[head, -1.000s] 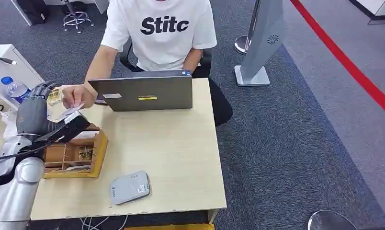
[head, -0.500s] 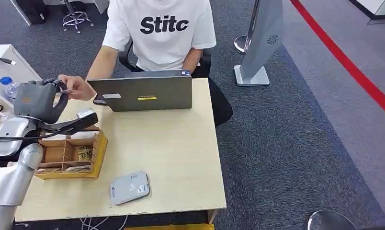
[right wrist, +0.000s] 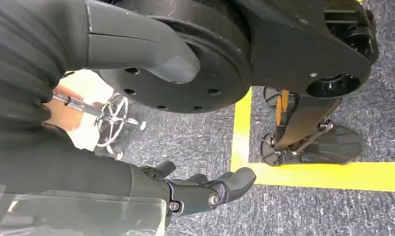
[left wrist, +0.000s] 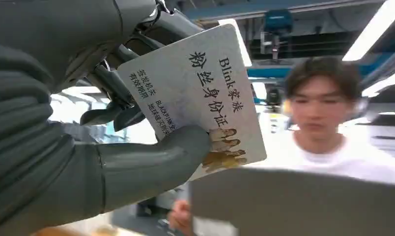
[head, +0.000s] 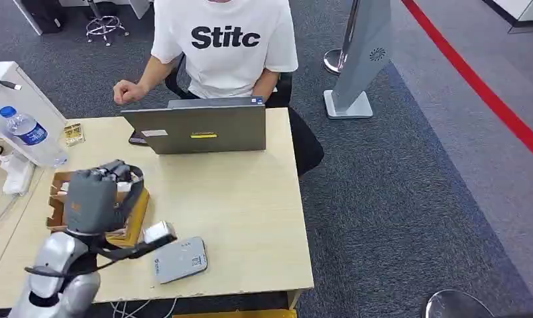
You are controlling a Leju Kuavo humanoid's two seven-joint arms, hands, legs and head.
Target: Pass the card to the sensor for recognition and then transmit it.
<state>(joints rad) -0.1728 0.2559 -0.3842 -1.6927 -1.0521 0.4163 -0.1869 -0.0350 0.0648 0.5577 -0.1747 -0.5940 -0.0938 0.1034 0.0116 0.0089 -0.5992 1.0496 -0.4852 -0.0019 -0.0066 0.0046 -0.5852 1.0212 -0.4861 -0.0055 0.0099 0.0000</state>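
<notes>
Now the left hand [head: 95, 199] pinches the card [left wrist: 195, 98] between thumb and fingers, holding it above the table [head: 250, 218] near the wooden box [head: 134, 215], short of the grey sensor [head: 179, 259]. Recognition seems the step underway; next the card must be lowered flat over the sensor. The right hand [right wrist: 205, 189] hangs empty, fingers loosely apart.

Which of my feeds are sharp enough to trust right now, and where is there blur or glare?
Head view: evenly lit and sharp, sensor clear. Left wrist view: card in the left hand readable, person behind soft, ceiling lights blown out. Right wrist view: right hand sharp, a bright washed-out patch beside it.
</notes>
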